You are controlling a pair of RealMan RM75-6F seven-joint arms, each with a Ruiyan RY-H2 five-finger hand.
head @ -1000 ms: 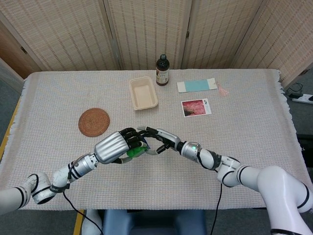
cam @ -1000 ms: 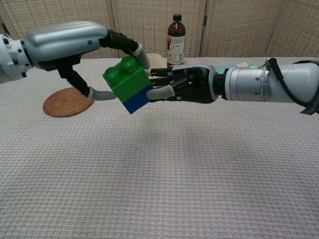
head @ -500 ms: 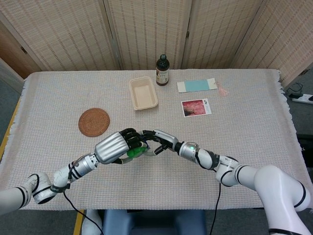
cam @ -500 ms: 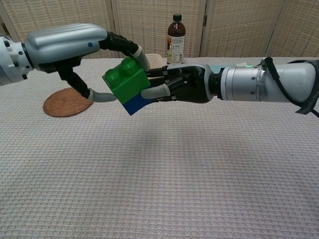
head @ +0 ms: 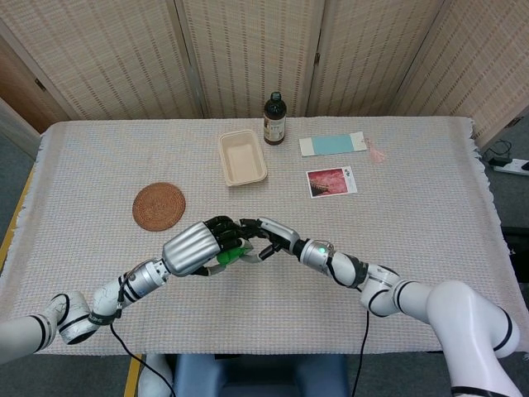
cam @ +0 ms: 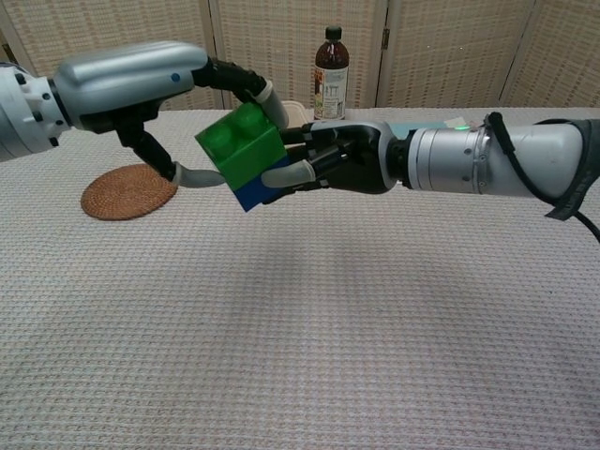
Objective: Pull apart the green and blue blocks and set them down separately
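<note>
A green block (cam: 242,146) with a blue block (cam: 255,192) stuck under it hangs tilted above the table, still joined. My left hand (cam: 141,82) pinches the green block between a finger on top and the thumb at its left side. My right hand (cam: 328,164) comes in from the right and closes its fingers on the pair's right side, thumb against the lower edge by the blue block. In the head view only a sliver of the green block (head: 229,252) shows between my left hand (head: 198,246) and my right hand (head: 269,236); the blue block is hidden there.
A round woven coaster (head: 159,206) lies at the left. A beige tray (head: 242,156) and a dark bottle (head: 274,119) stand at the back. A blue card (head: 332,145) and a red photo (head: 331,181) lie to the right.
My right hand has slid left and closed further onto the joined blocks. Both hands and the blocks have shifted slightly; the blocks remain together.
</note>
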